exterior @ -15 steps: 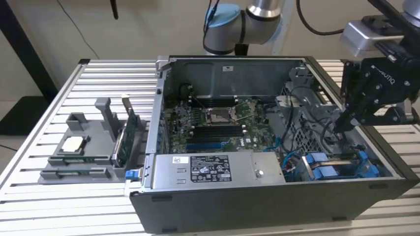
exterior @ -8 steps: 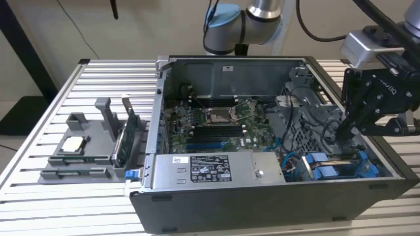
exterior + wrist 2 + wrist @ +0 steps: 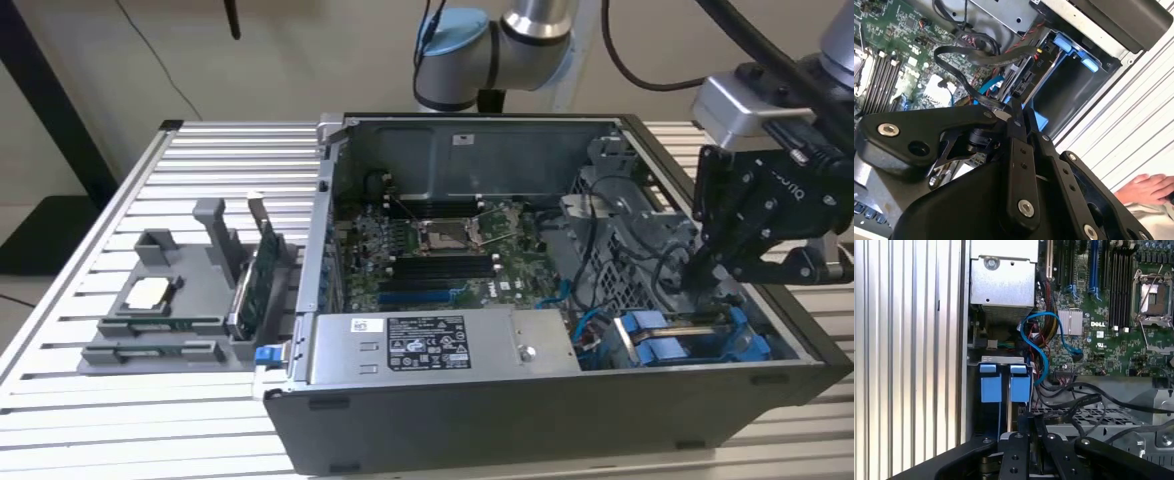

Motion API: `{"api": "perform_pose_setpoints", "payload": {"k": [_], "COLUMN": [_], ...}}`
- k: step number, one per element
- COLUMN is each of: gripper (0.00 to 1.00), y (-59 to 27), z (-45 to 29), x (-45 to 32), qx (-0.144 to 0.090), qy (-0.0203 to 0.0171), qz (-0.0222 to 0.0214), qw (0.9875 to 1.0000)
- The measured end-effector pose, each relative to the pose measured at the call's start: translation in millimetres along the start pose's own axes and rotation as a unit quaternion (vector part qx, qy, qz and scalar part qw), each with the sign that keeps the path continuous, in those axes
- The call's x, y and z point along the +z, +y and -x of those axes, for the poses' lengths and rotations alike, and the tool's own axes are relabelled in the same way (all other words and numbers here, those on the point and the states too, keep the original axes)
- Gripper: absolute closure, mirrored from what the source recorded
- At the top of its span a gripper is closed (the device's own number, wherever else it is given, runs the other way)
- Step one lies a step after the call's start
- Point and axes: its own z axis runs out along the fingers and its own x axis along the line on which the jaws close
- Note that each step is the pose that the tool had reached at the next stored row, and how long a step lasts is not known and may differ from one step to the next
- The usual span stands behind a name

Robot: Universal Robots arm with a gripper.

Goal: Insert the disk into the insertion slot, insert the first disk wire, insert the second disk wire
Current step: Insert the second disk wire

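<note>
Exterior view: an open grey steel computer case (image 3: 534,420) sits on a ribbed aluminium bench (image 3: 80,300), holding a green motherboard (image 3: 441,260), a stickered grey power-supply box (image 3: 427,345) and, at the exterior view's right, the insertion slot (image 3: 694,340) with blue plastic fittings. The black hand (image 3: 705,272) hangs just above that slot, fingers drawn together on a black wire (image 3: 969,52) in the second wrist view. The disk (image 3: 1026,77) sits in the slot, beside a curled blue cable (image 3: 1041,340).

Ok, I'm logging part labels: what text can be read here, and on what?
Sticker on the power-supply box: print too small to read.
Small white sticker on the case's rear wall: too small to read.
White markings on the motherboard: too blurred to quote.
Nothing else legible.
</note>
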Motion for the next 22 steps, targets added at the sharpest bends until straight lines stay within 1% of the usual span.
{"api": "perform_pose_setpoints", "payload": {"k": [6,8,11,12,14,16,19,22], "gripper": [0.84,0.84,0.84,0.84,0.84,0.84,0.84,0.84], "y": [-0.2,-1.2,-3.4,-5.0,-9.6,-11.3,-12.9,-14.4], "z": [-0.6,-1.6,-3.7,-5.1,-7.8,-8.6,-9.0,-9.3], "x": [4.4,8.0,12.2,14.1,17.8,19.8,22.9,25.8], "qx": [0.0,0.0,0.0,0.0,0.0,0.0,0.0,0.0], "qy": [-0.0001,-0.0001,-0.0017,-0.0028,-0.0063,-0.0078,-0.0079,-0.0089], "qz": [0.0,0.0,0.0,0.0,-0.0001,-0.0001,-0.0001,-0.0001], "qw": [1.0,1.0,1.0,1.0,1.0,1.0,1.0,1.0]}}
